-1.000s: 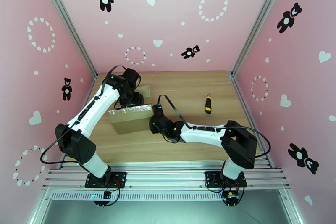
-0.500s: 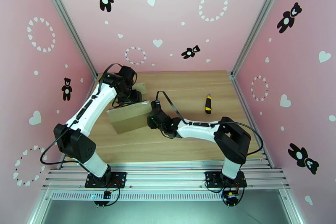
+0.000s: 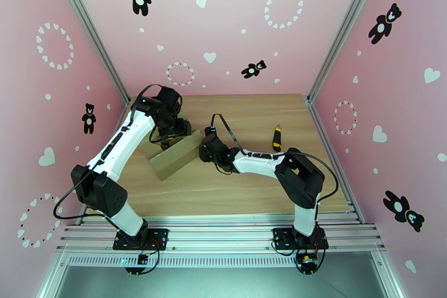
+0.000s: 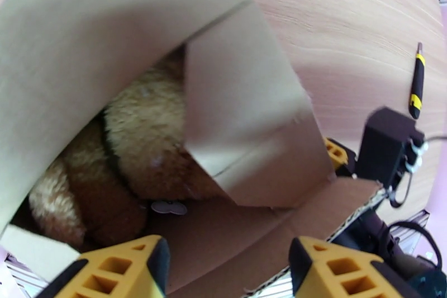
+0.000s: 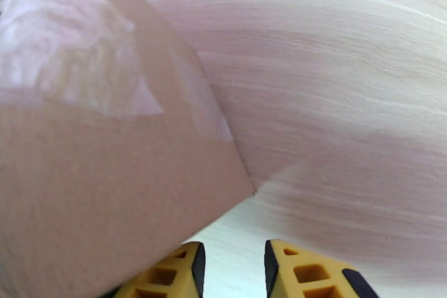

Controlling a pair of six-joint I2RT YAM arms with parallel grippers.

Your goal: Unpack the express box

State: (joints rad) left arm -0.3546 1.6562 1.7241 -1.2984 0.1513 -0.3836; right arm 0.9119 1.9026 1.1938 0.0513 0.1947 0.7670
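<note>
The express box (image 3: 176, 156) lies tilted on the wooden table (image 3: 251, 120), left of centre. My left gripper (image 3: 174, 128) hovers at its back, open end. In the left wrist view the flaps of the box (image 4: 100, 31) hang open, and a brown plush toy (image 4: 145, 131) lies inside. The left gripper (image 4: 229, 271) stands open, its yellow fingers wide apart over the lower flap. My right gripper (image 3: 205, 150) is at the box's right end. The right wrist view has the taped box side (image 5: 84, 181) against the left finger (image 5: 167, 277). The right gripper (image 5: 232, 271) has a narrow gap holding nothing.
A yellow-and-black utility knife (image 3: 276, 138) lies on the table to the right of both grippers, and it is also in the left wrist view as the knife (image 4: 416, 84). Pink walls close in the table on three sides.
The box has swung so its right end points further back. The right gripper moved back along with that end. The left gripper shifted slightly back and left.
</note>
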